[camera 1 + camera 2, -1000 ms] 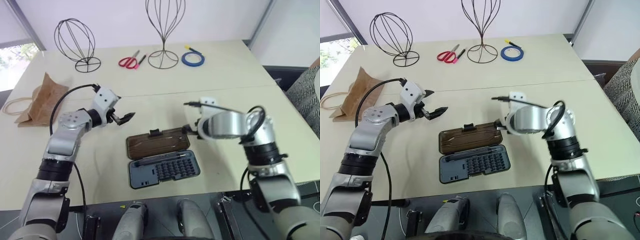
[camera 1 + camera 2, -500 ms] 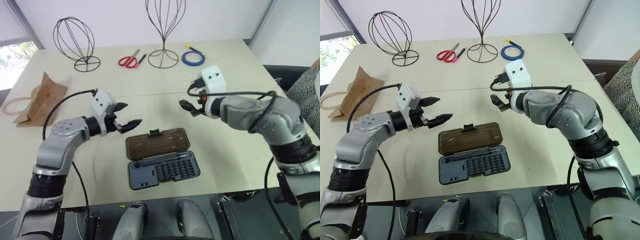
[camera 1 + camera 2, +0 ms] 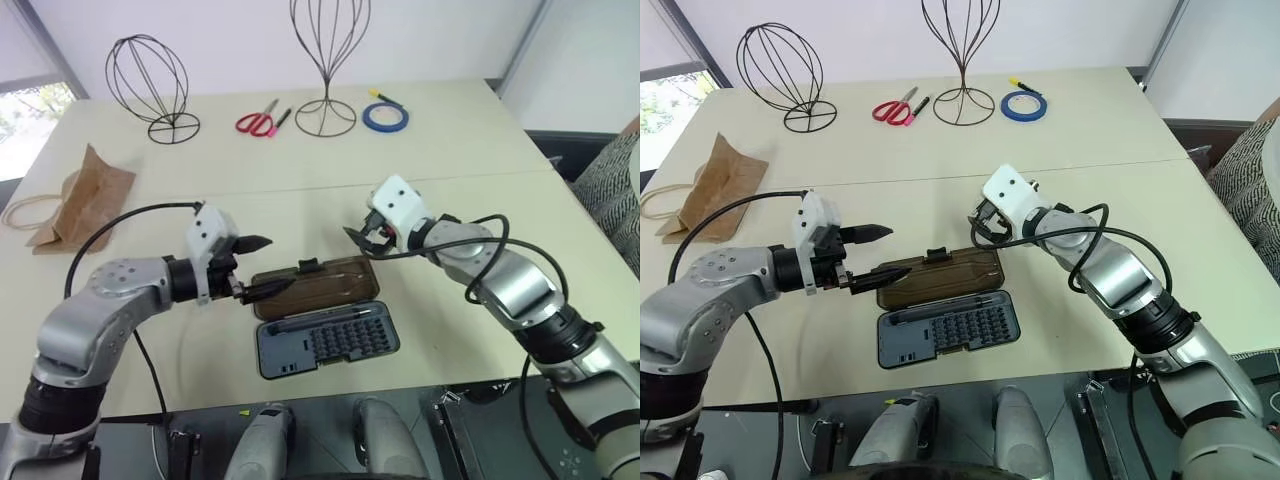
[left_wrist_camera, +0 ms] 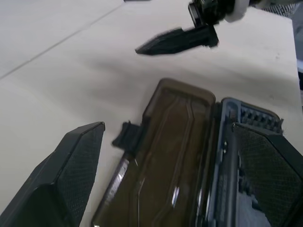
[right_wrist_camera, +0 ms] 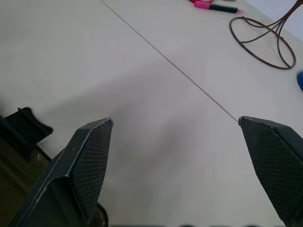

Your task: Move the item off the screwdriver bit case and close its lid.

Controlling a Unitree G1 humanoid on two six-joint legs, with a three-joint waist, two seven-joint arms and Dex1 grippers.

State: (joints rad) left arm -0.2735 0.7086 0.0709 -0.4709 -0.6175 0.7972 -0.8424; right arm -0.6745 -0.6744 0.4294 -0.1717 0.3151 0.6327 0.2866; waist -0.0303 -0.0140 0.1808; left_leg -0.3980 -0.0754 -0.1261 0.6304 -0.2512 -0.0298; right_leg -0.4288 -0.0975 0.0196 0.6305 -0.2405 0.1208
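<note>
Case (image 3: 322, 315) between left gripper (image 3: 256, 266) and right gripper (image 3: 361, 238)

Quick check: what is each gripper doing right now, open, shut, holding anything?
Left gripper: jaws open, holding nothing.
Right gripper: jaws open, holding nothing.

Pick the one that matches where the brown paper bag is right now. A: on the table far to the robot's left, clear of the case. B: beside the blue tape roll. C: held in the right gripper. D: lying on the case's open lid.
A: the paper bag lies near the table's left edge, well apart from the screwdriver bit case, whose lid lies open and bare.
</note>
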